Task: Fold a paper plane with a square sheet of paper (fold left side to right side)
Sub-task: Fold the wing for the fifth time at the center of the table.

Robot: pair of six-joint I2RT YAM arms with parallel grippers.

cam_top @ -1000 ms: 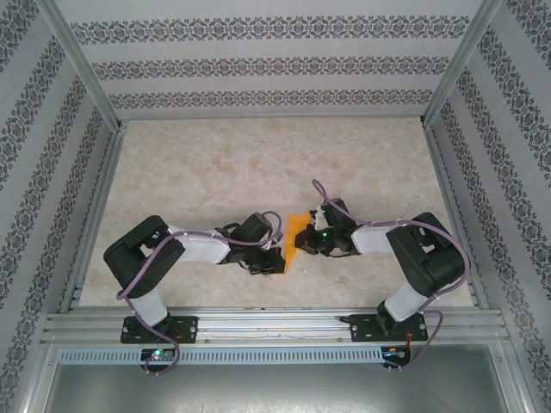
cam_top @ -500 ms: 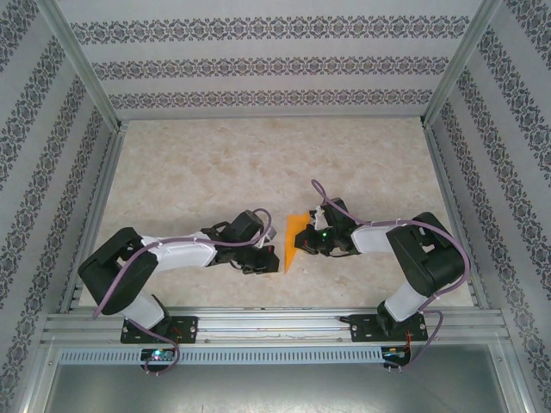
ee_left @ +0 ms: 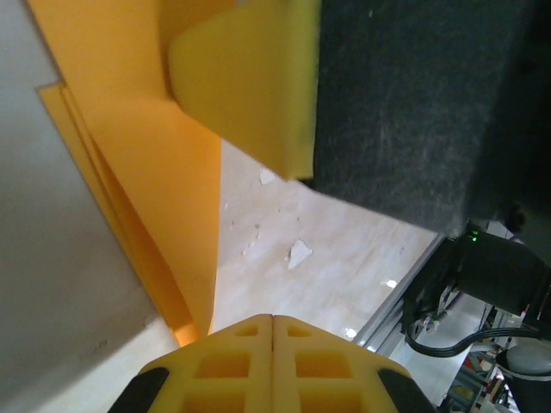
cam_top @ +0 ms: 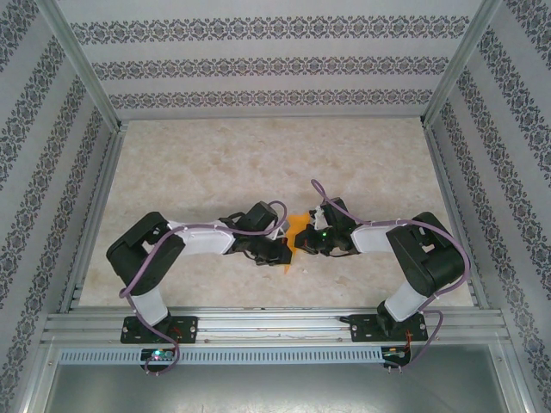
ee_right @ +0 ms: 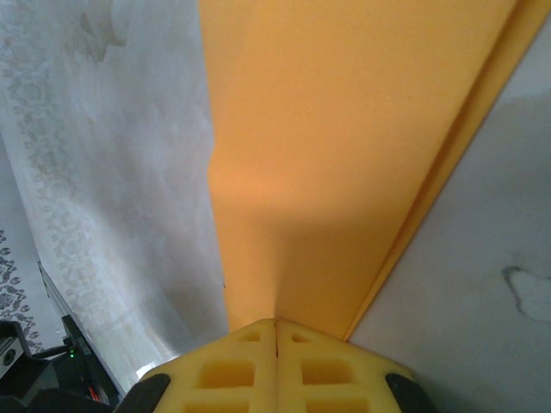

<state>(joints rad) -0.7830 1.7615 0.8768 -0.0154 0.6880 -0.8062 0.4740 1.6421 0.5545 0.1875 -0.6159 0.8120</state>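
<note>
Pinching the orange paper [ee_right: 327,129] along a fold, the right tool [ee_right: 275,325] has its yellow pads pressed together, and the sheet narrows into their seam. The left tool [ee_left: 273,323] is likewise closed, pads flush. The paper's lower tip meets its left finger, but whether it is gripped there cannot be told. Seen from above, the tools face each other nose to nose, the left forearm stretched toward 3 o'clock, the right toward 9 o'clock. Both forearms lie low with the elbows bent outward above their bases. The paper sits between them, toward 6 o'clock of the counter [cam_top: 258,163].
</note>
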